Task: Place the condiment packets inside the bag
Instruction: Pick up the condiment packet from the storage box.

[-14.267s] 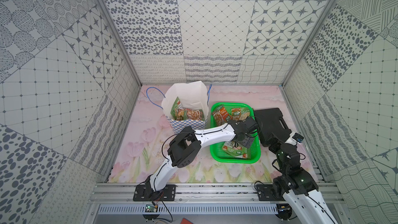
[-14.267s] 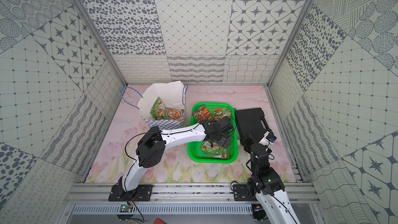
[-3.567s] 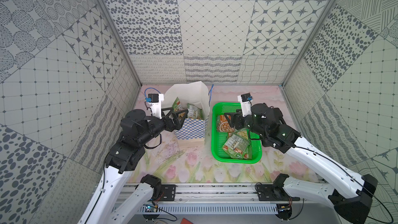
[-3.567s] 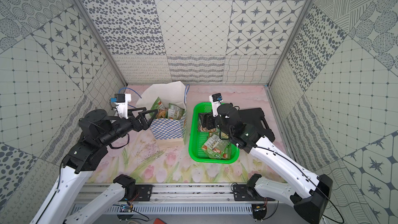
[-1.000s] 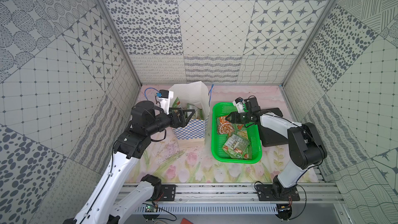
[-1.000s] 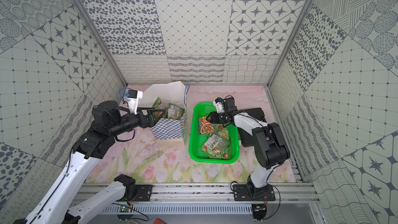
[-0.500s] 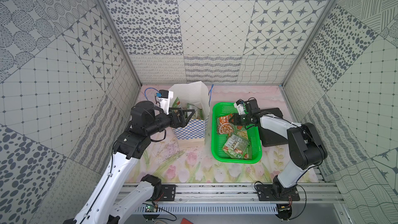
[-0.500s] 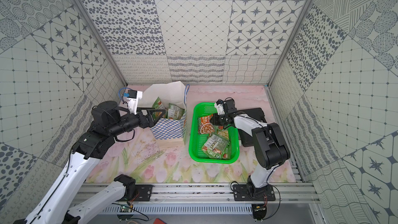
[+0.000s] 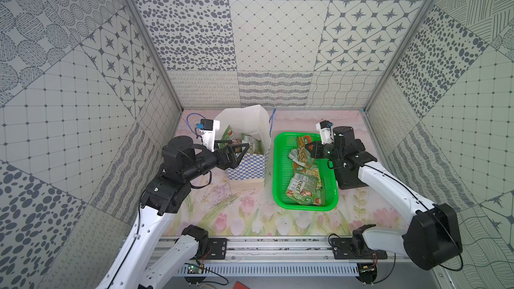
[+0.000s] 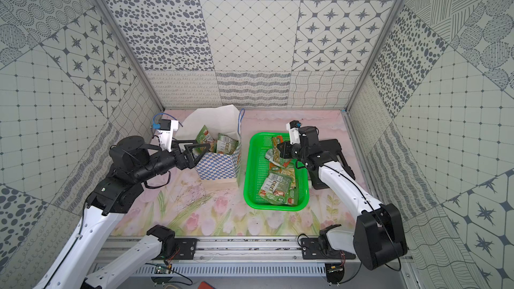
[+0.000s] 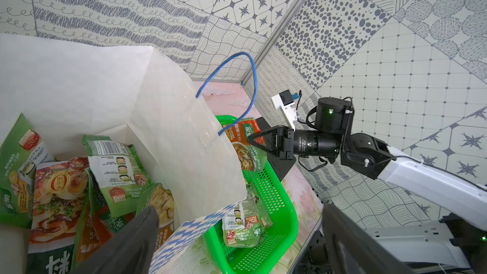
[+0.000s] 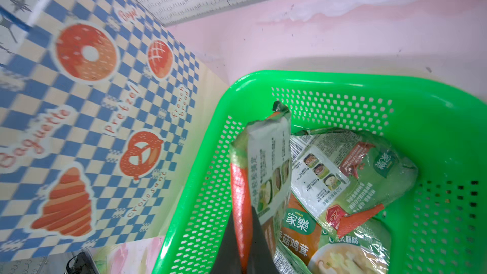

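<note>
a: what are you holding right now?

b: my right gripper [image 12: 242,214] is pinching one condiment packet [image 12: 266,159] by its edge, jaws closed tight on it. the packet is hanging over the far end of the green basket [image 12: 329,80].

a: and the rest?

b: more packets [image 9: 301,189] are lying in the basket below it (overlapping, so i am not counting them firmly). just beside the basket the bag [image 9: 244,123] is standing upright with its mouth gaping, and several packets [image 11: 116,170] are already sitting inside.

a: your other tool?

b: my left gripper [image 9: 236,145] is hovering at the bag's mouth, on the side away from the basket. its jaws are spread wide and holding nothing. whether it is touching the rim i cannot tell.

a: so how are you planning the carry?

b: i am thinking height first: raising the packet above the bag's near wall and its blue cord handle [image 11: 250,75] before crossing. that thin paper wall would probably fold inward if a dangling packet were dragging on it. i am aiming at the open middle, with the packet hanging edge-down so it slips between the ones standing there. i am planning to let go only once it is below the rim, and i am wanting the left jaws clear of the drop line.
</note>
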Available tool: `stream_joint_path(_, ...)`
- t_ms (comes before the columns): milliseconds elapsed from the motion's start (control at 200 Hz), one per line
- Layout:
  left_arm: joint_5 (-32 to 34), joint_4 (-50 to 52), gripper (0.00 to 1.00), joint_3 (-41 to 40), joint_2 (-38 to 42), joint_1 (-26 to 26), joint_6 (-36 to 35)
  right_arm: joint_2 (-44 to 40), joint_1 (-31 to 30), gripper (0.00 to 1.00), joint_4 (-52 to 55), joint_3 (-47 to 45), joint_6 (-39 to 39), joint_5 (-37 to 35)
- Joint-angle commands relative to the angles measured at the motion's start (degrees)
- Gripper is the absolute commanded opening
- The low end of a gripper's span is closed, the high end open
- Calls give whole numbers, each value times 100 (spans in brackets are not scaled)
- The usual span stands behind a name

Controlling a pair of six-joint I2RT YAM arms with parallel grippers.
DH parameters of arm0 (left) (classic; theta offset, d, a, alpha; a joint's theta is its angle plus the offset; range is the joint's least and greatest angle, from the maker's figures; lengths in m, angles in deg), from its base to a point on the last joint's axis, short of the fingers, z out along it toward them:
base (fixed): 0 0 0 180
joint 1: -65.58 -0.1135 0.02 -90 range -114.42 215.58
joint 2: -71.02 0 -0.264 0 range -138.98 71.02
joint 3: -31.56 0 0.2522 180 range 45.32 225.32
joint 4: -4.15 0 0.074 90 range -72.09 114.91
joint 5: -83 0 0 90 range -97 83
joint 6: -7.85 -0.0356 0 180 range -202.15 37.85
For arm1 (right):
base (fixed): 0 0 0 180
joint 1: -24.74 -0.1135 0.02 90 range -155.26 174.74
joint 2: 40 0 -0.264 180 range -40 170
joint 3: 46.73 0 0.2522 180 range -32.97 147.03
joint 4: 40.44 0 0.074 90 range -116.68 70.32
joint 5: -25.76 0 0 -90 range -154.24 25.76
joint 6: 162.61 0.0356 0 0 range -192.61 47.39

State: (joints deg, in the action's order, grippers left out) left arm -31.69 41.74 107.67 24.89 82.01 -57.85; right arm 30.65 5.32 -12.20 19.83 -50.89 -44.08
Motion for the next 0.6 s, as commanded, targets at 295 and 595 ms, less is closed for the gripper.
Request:
stream_joint_path(295,122,-362,99,-56,211,-17,-48,-1413,-375,0,-182,595,544,482)
stream_joint_path(595,157,-392,99,-74,340,-16,-46,-1652,-1400,0,-458,1387,435,62)
